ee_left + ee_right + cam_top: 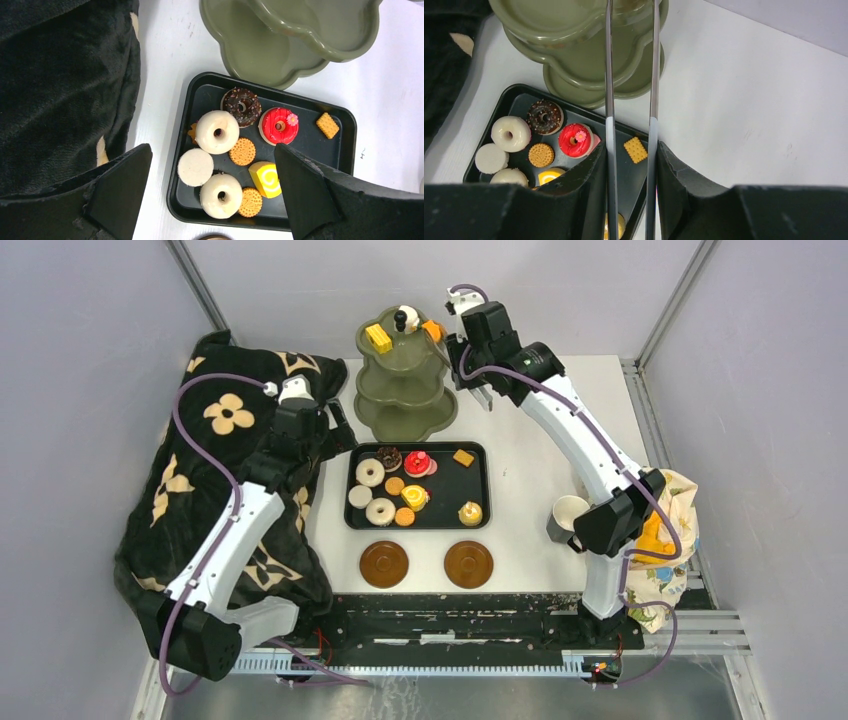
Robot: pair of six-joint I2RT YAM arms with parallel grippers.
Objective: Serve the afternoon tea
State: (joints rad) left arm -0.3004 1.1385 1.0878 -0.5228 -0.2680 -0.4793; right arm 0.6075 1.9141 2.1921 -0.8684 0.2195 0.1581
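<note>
1. My right tool (630, 172) is closed part-way on the metal tongs (608, 100), with both blades pinched between its pads.
2. The tongs run to the top edge of the right wrist view, over the olive stand (405, 400). Their tips are cut off there, so I cannot tell whether they grip anything.
3. In the overhead view an orange piece (432, 330) sits at the right rim of the stand's top tier, just beside the tongs. A yellow cake (378, 338) lies at that tier's left. The two lower tiers show nothing on them.
4. My left tool (215, 195) hangs wide open and empty above the left side of the black tray (345, 150).
5. Most pastries (217, 131) lie on that tray at centre frame: donuts, cookies, a red cake and a yellow roll.
6. Two brown saucers (384, 564) sit bare on the counter (520, 460) below the tray. One mug (568, 512) stands at the right, by my right arm. I see no second mug.
7. I judge I am loading the stand, at a set-down on the top tier.
8. Next I should ease the tongs apart if they are loaded and lift clear of the lobed rim. Then I go back to the tray for a gentle pinch on another pastry, keeping the left tool out of the way.
</note>
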